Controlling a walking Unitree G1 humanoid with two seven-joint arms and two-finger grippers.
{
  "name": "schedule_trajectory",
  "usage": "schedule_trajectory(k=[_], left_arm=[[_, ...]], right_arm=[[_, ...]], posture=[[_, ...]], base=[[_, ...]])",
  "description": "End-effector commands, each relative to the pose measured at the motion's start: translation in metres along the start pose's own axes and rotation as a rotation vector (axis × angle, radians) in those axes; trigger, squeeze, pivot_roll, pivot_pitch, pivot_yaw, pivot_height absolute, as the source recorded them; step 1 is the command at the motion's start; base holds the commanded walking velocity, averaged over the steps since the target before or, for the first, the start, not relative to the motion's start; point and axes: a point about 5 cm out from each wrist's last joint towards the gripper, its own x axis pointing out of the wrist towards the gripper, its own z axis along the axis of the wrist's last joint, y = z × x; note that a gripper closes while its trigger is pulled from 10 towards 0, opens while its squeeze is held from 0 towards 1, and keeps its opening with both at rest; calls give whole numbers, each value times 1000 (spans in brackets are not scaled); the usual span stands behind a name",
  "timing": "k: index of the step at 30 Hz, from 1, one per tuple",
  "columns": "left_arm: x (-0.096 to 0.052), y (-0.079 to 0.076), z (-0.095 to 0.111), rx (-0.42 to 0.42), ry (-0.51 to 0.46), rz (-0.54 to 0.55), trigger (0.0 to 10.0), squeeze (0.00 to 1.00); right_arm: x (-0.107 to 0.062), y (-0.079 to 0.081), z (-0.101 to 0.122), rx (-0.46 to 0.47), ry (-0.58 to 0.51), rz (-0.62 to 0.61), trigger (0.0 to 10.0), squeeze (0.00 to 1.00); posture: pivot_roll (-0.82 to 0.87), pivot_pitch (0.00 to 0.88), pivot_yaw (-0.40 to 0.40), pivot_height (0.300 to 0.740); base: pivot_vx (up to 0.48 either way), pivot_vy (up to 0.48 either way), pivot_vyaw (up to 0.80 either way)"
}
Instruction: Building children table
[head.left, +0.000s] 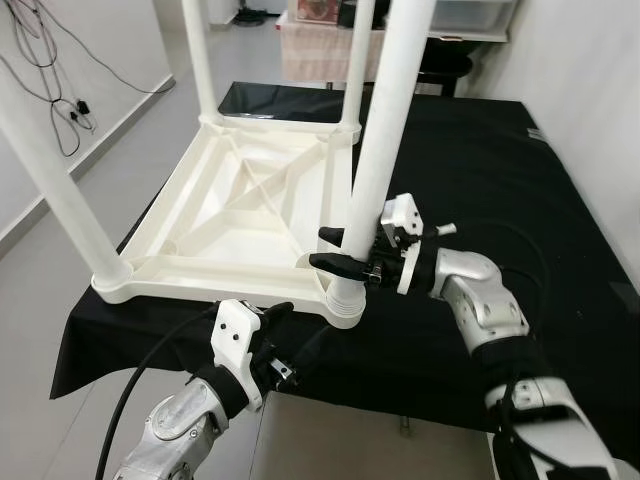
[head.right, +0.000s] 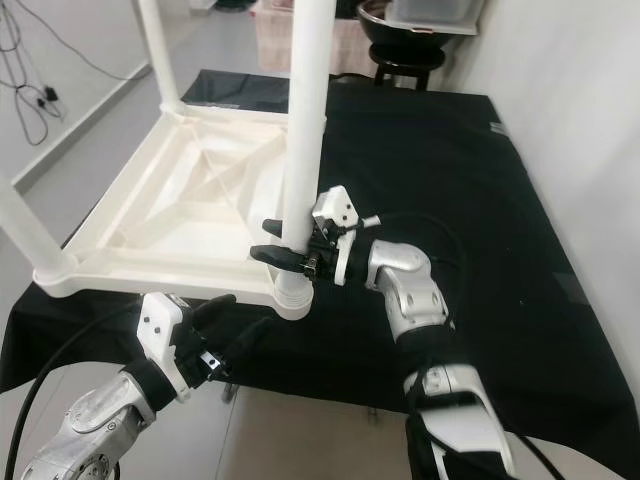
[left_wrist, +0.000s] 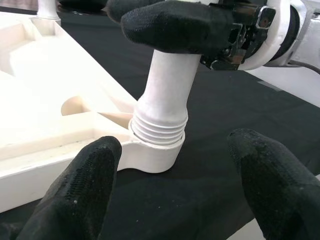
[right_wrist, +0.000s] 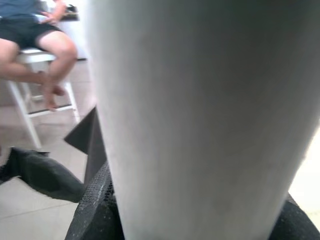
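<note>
Table leg (head.left: 380, 160) clamped in right hand (head.left: 335, 248); left hand (left_wrist: 170, 170) open.

A white plastic children's table (head.left: 240, 205) lies upside down on a black cloth, its ribbed underside facing up. Round white legs stand upright at the corners. The near-right leg (head.left: 375, 160) sits in its corner socket (left_wrist: 155, 155), with the screw threads at its base still showing above the socket.
</note>
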Motion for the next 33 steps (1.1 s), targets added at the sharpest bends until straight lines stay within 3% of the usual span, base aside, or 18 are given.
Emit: schedule_trajectory(k=[1,3,4,5,10,18,19,20,21,22,23,24,25,27,28,29,32,33], left_arm=[[-2,0,-1,-10,8,1,10000,0],[-3,2,1,-10,7,1,10000,0],[-3,2,1,-10,7,1,10000,0],[-4,4,2,-8,5,3,10000,0],[-3,5,2,-4,5,7,10000,0],[-3,7,3,7,4,25,10000,0],[-3,7,3,8,1,33,10000,0],[-3,7,3,8,1,33,10000,0],[-2,7,3,7,-1,38,10000,0],[-2,7,3,7,-1,38,10000,0],[-2,7,3,2,-1,38,10000,0],[-1,7,3,-2,0,36,10000,0],[-1,7,3,-2,0,36,10000,0],[0,6,2,-6,3,29,10000,0],[0,6,2,-6,3,29,10000,0],[0,6,2,-6,5,27,10000,0],[0,6,2,-6,7,25,10000,0],[0,6,2,-6,7,25,10000,0]], right_arm=[[-2,9,-22,72,82,-12,0,0],[-3,29,-36,20,209,-188,0,0],[-3,29,-36,20,209,-188,0,0],[-7,32,-44,-11,303,-575,0,0],[-2,30,-42,-77,308,-660,0,0],[5,22,-42,-56,313,-692,0,0],[4,20,-41,-46,325,-721,10000,0],[4,20,-41,-46,325,-721,10000,0],[6,21,-39,-7,307,-705,10000,486],[6,21,-39,-7,307,-705,10000,486],[14,21,-29,36,225,-603,10000,1000],[20,23,-18,52,158,-535,10000,1000],[20,23,-18,52,158,-535,10000,1000],[28,26,7,20,30,-321,10000,1000],[28,26,7,20,30,-321,10000,1000],[28,25,15,1,7,-210,10000,0],[23,19,24,-66,9,-2,10000,0],[23,19,24,-66,9,-2,10000,0]], posture=[[-11,87,-42,740],[-13,99,-44,740],[-13,99,-44,740],[-21,106,-43,740],[-20,100,-40,740],[-9,105,-61,740],[-9,105,-62,740],[-9,105,-62,740],[-13,103,-62,740],[-13,103,-62,740],[-14,102,-60,740],[-14,101,-60,740],[-14,101,-60,740],[-17,98,-57,740],[-17,98,-57,740],[-11,98,-60,740],[-6,98,-63,740],[-6,98,-63,740]], base=[[0,0,0],[0,0,0],[0,0,0],[0,0,0],[0,0,0],[0,0,0],[0,0,0],[0,0,0],[0,0,0],[0,0,0],[0,0,0],[0,0,0],[0,0,0],[0,0,0],[0,0,0],[0,0,0],[0,0,0],[0,0,0]])
